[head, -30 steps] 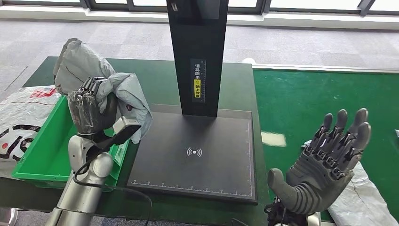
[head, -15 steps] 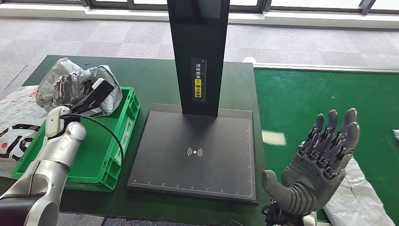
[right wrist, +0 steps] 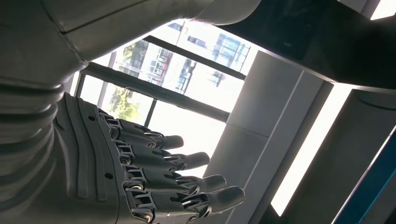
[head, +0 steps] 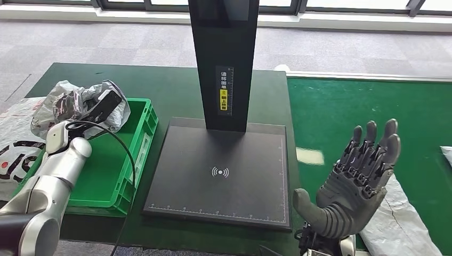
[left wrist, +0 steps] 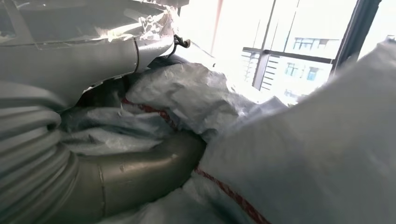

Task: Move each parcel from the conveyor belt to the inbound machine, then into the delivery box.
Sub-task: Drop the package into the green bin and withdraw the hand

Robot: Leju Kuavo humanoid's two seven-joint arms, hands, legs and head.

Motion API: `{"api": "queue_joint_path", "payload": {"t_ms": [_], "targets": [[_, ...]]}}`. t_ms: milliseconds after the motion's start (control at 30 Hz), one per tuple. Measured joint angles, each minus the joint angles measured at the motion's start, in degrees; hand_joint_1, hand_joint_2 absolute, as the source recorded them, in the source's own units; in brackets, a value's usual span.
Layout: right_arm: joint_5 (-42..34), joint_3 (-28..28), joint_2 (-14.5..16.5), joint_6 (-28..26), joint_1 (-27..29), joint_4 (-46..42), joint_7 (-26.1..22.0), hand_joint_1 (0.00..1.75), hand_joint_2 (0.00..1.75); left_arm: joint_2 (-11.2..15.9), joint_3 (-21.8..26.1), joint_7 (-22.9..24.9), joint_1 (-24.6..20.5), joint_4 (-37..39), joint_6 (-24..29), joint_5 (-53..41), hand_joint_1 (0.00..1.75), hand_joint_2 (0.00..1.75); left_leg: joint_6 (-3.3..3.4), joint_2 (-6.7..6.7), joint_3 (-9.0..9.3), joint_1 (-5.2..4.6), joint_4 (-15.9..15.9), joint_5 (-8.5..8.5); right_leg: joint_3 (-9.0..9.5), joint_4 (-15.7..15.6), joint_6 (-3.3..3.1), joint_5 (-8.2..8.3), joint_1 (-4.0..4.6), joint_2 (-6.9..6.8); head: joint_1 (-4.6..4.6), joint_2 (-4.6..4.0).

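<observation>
Since a second ago my left hand (head: 80, 104), letting go of the grey parcel (head: 58, 98), came down over the green box (head: 139, 140)'s far corner; right hand (head: 358, 184) splayed, empty.

Left arm (head: 50, 181) enters from the lower left, silver, forearm angled up and outward, a black cable looping off its wrist. Left hand (head: 80, 104) is wrapped in a crumpled grey parcel (head: 66, 96) and is letting it go; its fingers are mostly hidden, so their exact lie cannot be confirmed. Right hand (head: 354, 184) is raised at lower right, palm upward, fingers (right wrist: 187, 161) extended and apart, thumb jutting left, holding nothing.
</observation>
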Motion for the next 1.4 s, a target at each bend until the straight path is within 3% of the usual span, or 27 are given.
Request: {"api": "queue_joint_path", "payload": {"t_ms": [100, 233, 467, 667, 1067, 1133, 1267, 1400], "targets": [[-0.09, 0.04, 0.00, 0.00, -0.20, 0.39, 0.01, 0.00, 1.75, 0.49, 0.57, -0.03, -0.02, 0.77, 0.72, -0.06, 0.17, 1.75, 0.00, 0.00, -0.01, 0.00, 0.00, 0.00, 0.00, 0.00, 0.00, 0.00, 0.00, -0.01, 0.00, 0.00], [-0.07, 0.20, -0.02, 0.00, -0.53, 0.76, 0.00, 0.00, 1.75, 0.80, 0.85, -0.16, -0.05, 1.45, 1.20, -0.16, 0.00, 0.00, 0.00, 0.00, -0.03, 0.00, 0.00, 0.00, -0.01, -0.01, 0.00, 0.00, 0.00, -0.01, 0.00, 0.00], [0.44, 0.30, 0.00, 0.00, -0.59, 0.86, 0.01, 0.00, 1.75, 0.86, 2.46, -3.20, -0.12, 1.64, 3.23, 1.89, 0.00, 0.00, 0.00, 0.00, -0.03, 0.00, 0.00, 0.00, -0.02, -0.02, 0.00, 0.00, 0.00, 0.00, 0.00, 0.00], [0.74, 0.30, 0.00, 0.00, -0.59, 0.86, -0.01, 0.00, 1.75, 0.57, 5.35, -10.07, 0.47, 0.61, 3.72, 7.31, 0.00, 0.00, 0.00, 0.00, -0.02, 0.00, 0.00, 0.00, -0.03, -0.01, 0.00, 0.00, 0.00, 0.00, 0.00, 0.00], [1.64, -0.17, 0.10, 0.00, 0.36, 1.56, 0.08, 0.00, 1.75, -2.07, 10.08, -21.78, 6.14, -6.75, 8.47, 19.16, 0.00, 0.00, 0.01, 0.01, -0.04, -0.01, 0.00, -0.01, -0.05, -0.03, 0.00, -0.01, -0.01, 0.01, 0.00, 0.00], [2.45, -1.14, 0.52, 0.00, 0.74, 2.91, 0.17, 0.00, 1.75, -3.45, 10.58, -25.40, 8.94, -10.91, 11.45, 23.62, 0.00, 0.00, -0.01, 0.07, -0.02, -0.01, 0.00, -0.03, -0.06, -0.03, 0.00, -0.01, -0.01, 0.06, 0.00, 0.00], [3.88, -4.24, 1.82, 0.00, 1.60, 6.94, 0.20, 0.00, 1.75, -9.38, 14.22, -35.00, 16.80, -23.88, 16.17, 27.10, 0.00, 0.00, -0.01, 0.04, -0.08, -0.04, 0.00, -0.05, -0.08, -0.09, 0.01, -0.02, -0.03, 0.04, 0.01, 0.00], [4.63, -5.82, 2.18, -0.02, 1.91, 9.03, 0.17, 0.00, 1.75, -13.35, 16.95, -36.48, 21.06, -31.76, 16.44, 25.78, 0.00, 0.00, 0.04, 0.15, -0.12, -0.04, 0.01, -0.11, -0.15, -0.10, 0.02, -0.01, -0.03, 0.10, 0.00, 0.00]]}}
